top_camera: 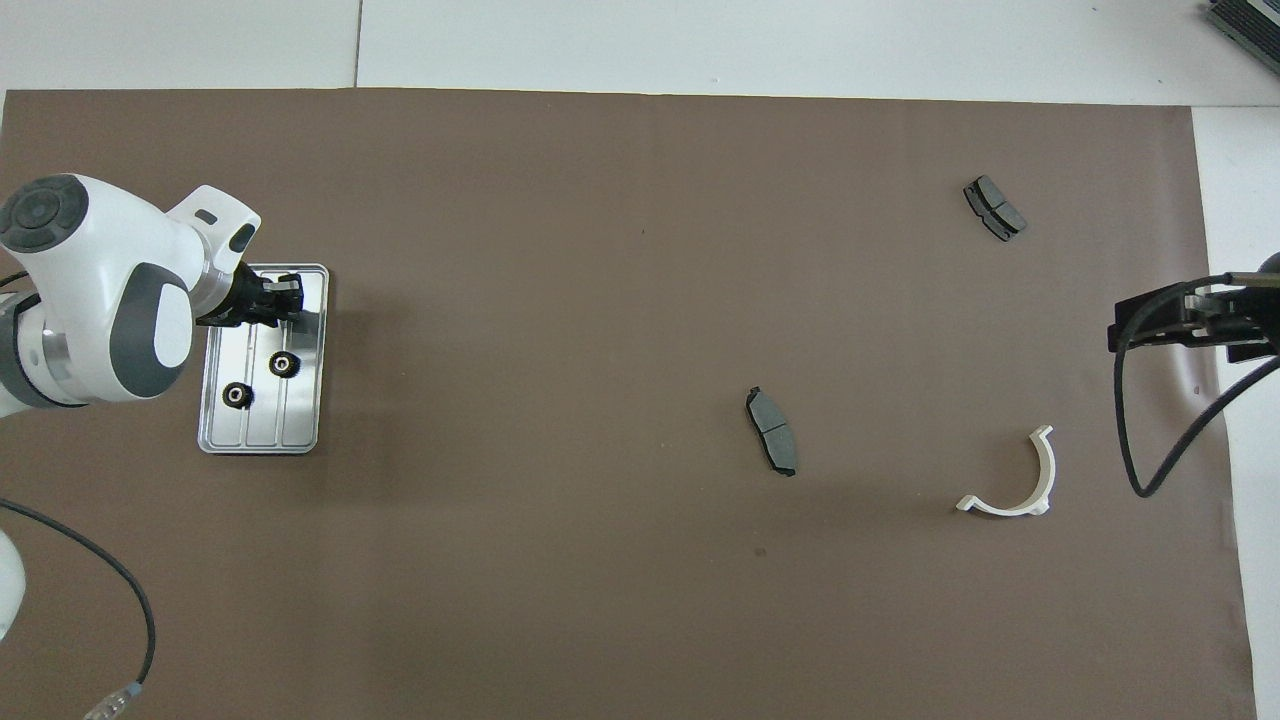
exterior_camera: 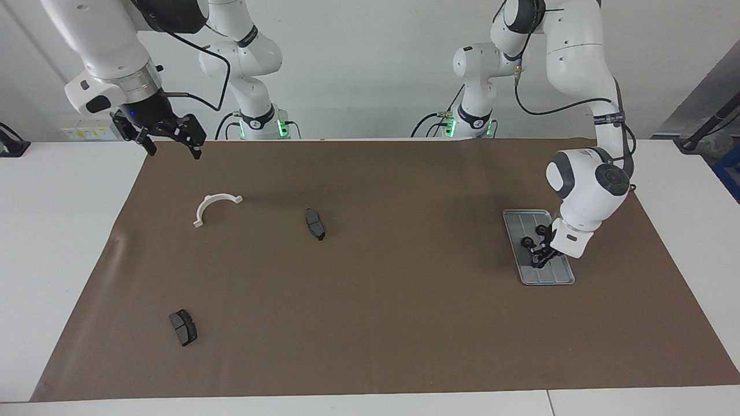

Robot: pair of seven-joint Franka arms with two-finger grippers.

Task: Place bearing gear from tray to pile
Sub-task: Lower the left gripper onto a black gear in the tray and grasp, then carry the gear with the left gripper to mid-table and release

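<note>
Left hand [exterior_camera: 537, 261] in tray [exterior_camera: 516, 224], fingers partly open; whether they pinch a gear can't be told.
Tray: silver-grey, grooved, at left arm's end of brown mat [exterior_camera: 404, 300]. Overhead view shows 2 black gears [top_camera: 285, 364] nearer robots than the hand. Right hand [exterior_camera: 169, 141] waits, spread, over mat corner; mid-mat roomy.

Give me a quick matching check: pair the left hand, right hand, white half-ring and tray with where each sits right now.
Things:
1. left hand
2. right hand
3. white half-ring
4. tray

Places:
A. on the brown mat, toward the right arm's end
B. raised over the mat's edge, open, waiting
C. holds two black gears
D. down in the tray, partly open

Pairs: 1-D, 2-B, 3-A, 4-C
</note>
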